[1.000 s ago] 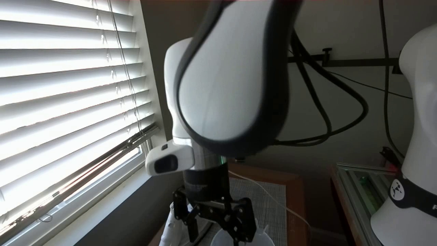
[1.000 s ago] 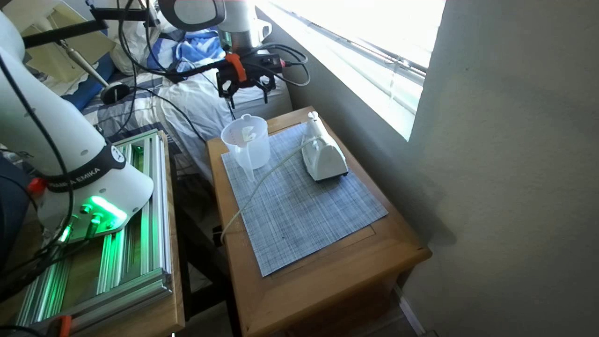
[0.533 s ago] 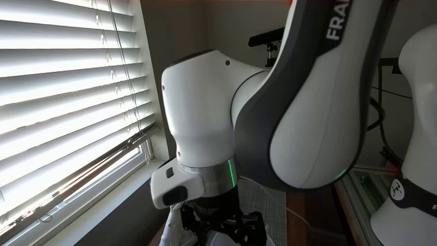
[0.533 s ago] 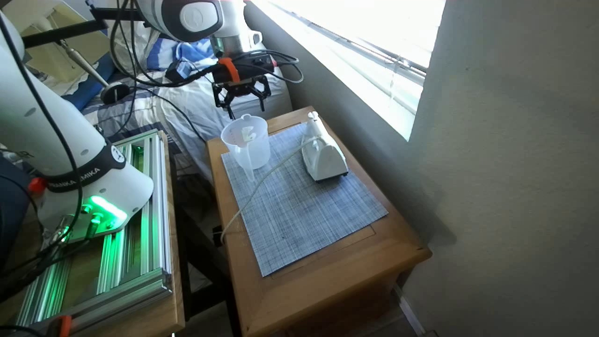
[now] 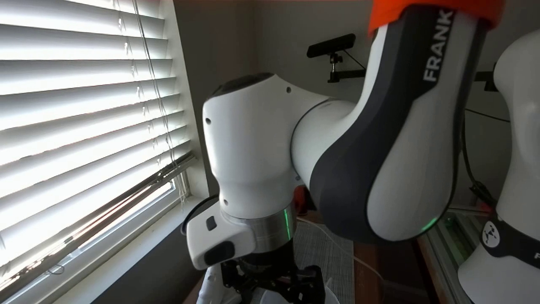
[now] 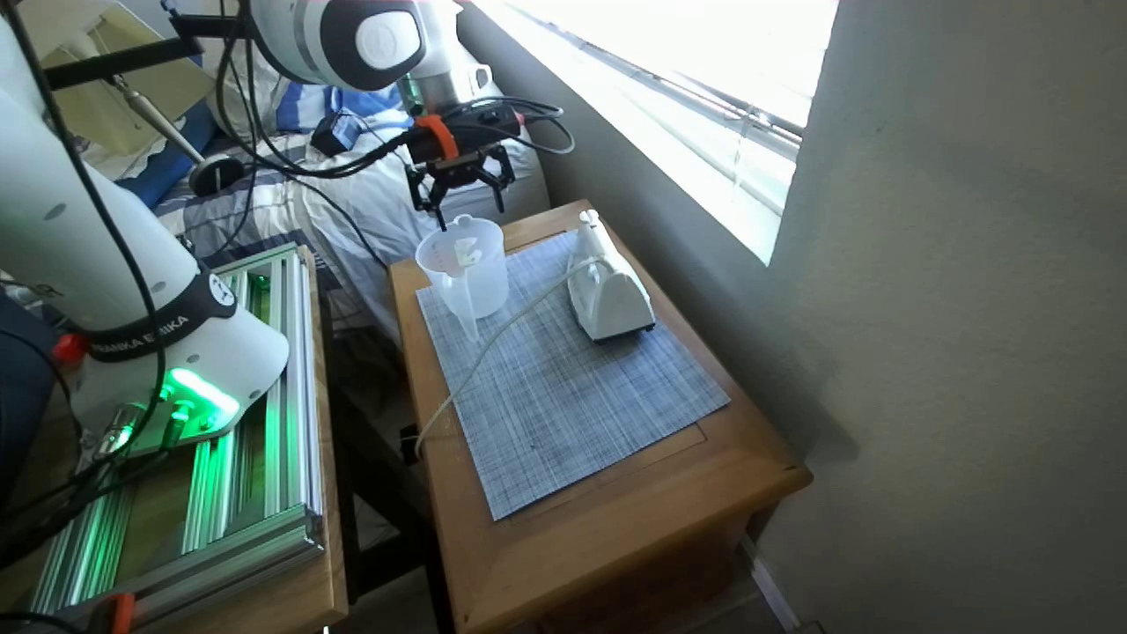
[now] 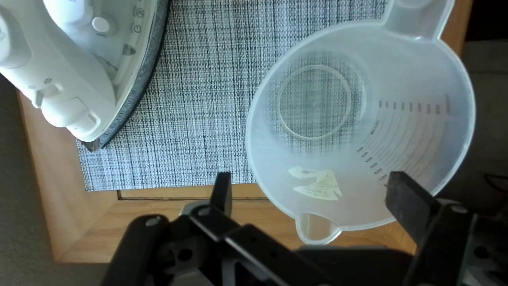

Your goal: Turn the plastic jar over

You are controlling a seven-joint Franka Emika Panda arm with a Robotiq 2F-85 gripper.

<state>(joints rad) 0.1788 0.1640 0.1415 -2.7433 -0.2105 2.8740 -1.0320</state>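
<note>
The jar point(image 6: 475, 273) was seen standing upright near a corner of the mat point(image 6: 581, 387), its mouth turned up, so it was judged that the turning over had not been begun. Its weight was borne by its own base. Above its spout point(image 7: 318, 230) the tool point(image 7: 310, 180) was held, the fingers point(image 7: 223, 188) spread wide with nothing gripped between them, presumably so that the jar's side could be straddled. In the wrist view one finger was shown outside the jar's outline and the other over its mouth; whether the jar was touched could not be told for certain. The handle point(image 6: 460, 304) was pointed away from the tool, by which the spout side seemed to be left free for a grasp. The iron point(image 6: 612, 299) was laid flat on its sole, apart from the jar, and both were carried by the mat on the table point(image 6: 572, 528). From the iron the cord point(image 6: 480, 357) was trailed past the handle towards the table's edge. As the cord might be caught when the jar was tipped, a clear lift before any turn seemed to be called for.
</note>
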